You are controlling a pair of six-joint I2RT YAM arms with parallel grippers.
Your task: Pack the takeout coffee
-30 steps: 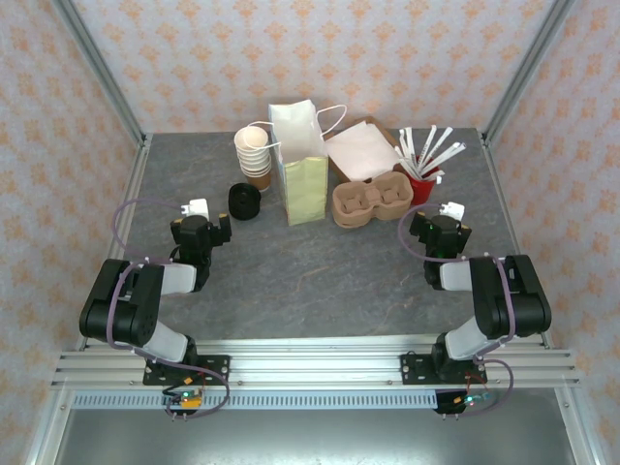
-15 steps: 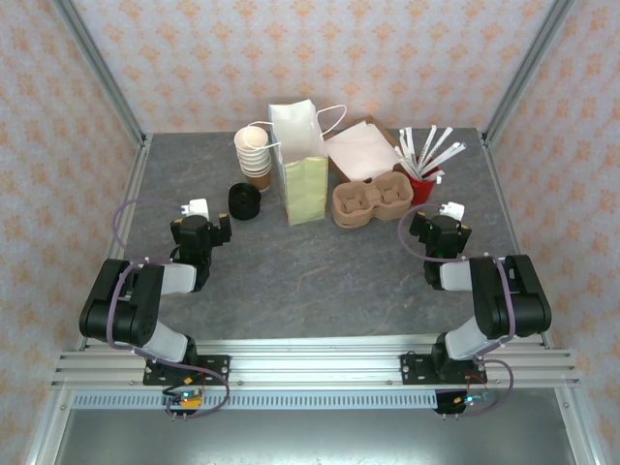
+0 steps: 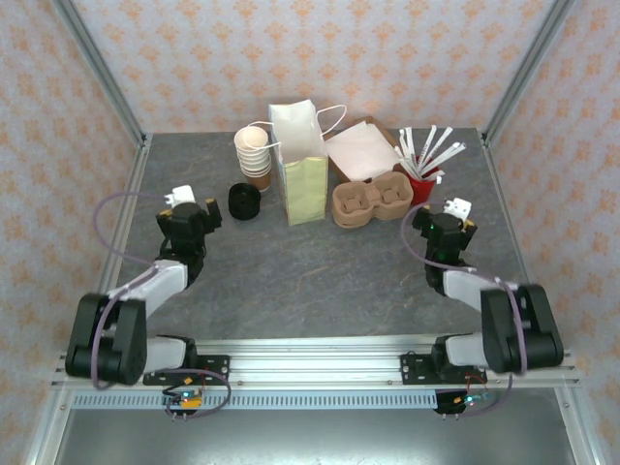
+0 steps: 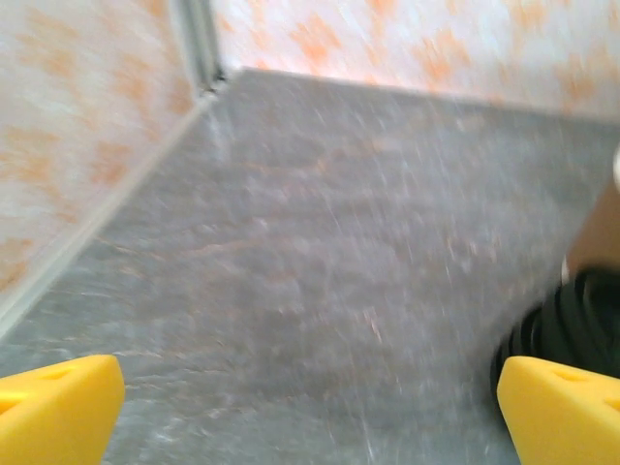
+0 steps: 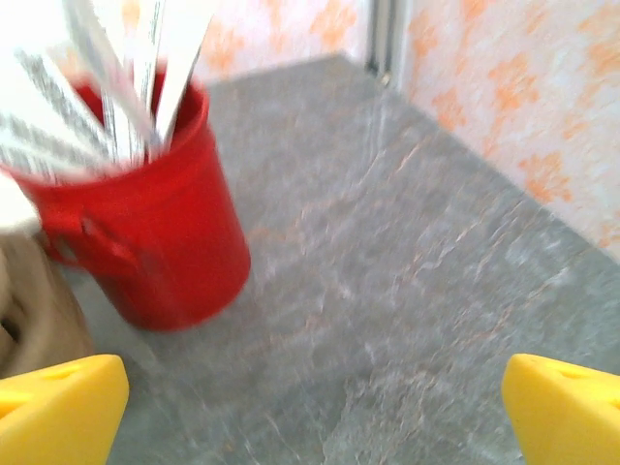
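Observation:
No lidded takeout coffee cup shows in these views. The tall white paper bag (image 3: 299, 163) stands open at the back centre of the table. My left gripper (image 3: 189, 210) hovers left of a stack of loose black lids (image 3: 244, 201), jaws wide apart with nothing between them. In the left wrist view its yellow fingertips (image 4: 58, 407) frame bare table, and the black lids (image 4: 579, 320) sit by the right one. My right gripper (image 3: 448, 219) is open and empty just in front of the red cup (image 3: 422, 181). The right wrist view has that red cup (image 5: 145, 232) ahead and to the left.
A stack of lidless cream cups (image 3: 251, 152) stands behind the black lids. A brown pulp cup carrier (image 3: 371, 201) lies right of the bag, and a brown box with pink paper (image 3: 362, 150) behind it. White stirrers (image 3: 431, 147) stick out of the red cup. Patterned walls surround the table.
Both arms have lifted. The left gripper moved up and slightly left; the right gripper moved up in front of the red cup. Both stayed open.

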